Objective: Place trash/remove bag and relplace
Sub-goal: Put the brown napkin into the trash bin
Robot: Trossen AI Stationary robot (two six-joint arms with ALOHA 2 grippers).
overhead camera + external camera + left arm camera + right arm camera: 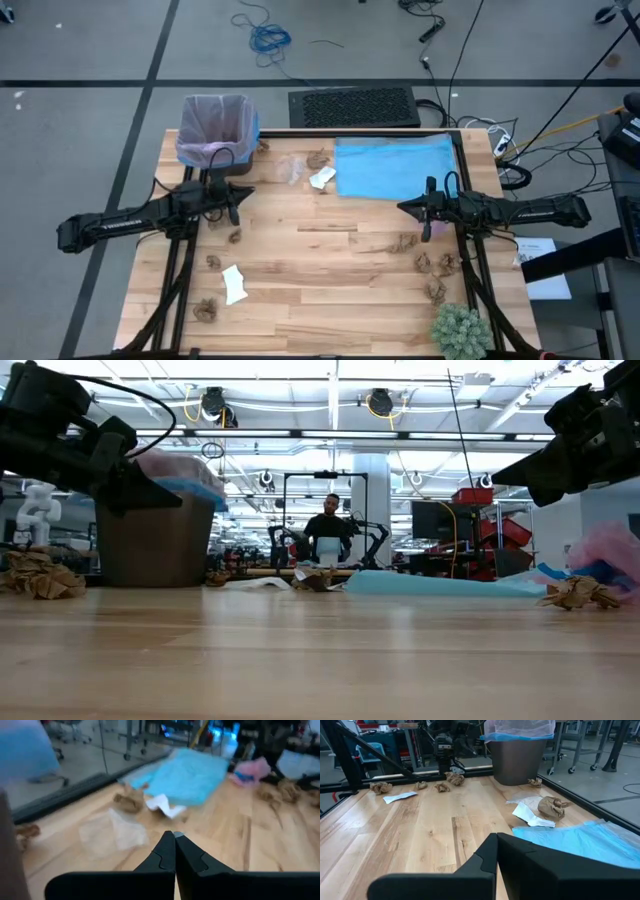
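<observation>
1. Overhead, the table [330,290] carries the bin [215,130] at its far left corner; the bag [213,118], pale lavender, lines the bin with its edge folded over the rim.
2. Left gripper [236,203]: fingers pressed together, holding nothing, hovering just in front of the bin. Its wrist view shows the fingertips [174,838] meeting above bare wood.
3. Right gripper [428,212]: fingers likewise pressed together and empty, placed at the near edge of the blue sheet [395,167], well apart from the left gripper.
4. Trash: brown wads [320,158] lie scattered over the table, one beside the bin, one near the left gripper, two at the near left, and a cluster near the right arm. White scraps [233,283] lie at the near left and just left of the blue sheet.
5. Clear film [112,831]: a crumpled transparent piece lies on the wood between the bin and the blue sheet.
6. Plant [462,331]: green and spiky, at the near right corner.
7. Low view: a person [329,530] sits in the room beyond the table; the bin stands at the left with the bag bulging above its rim.
</observation>
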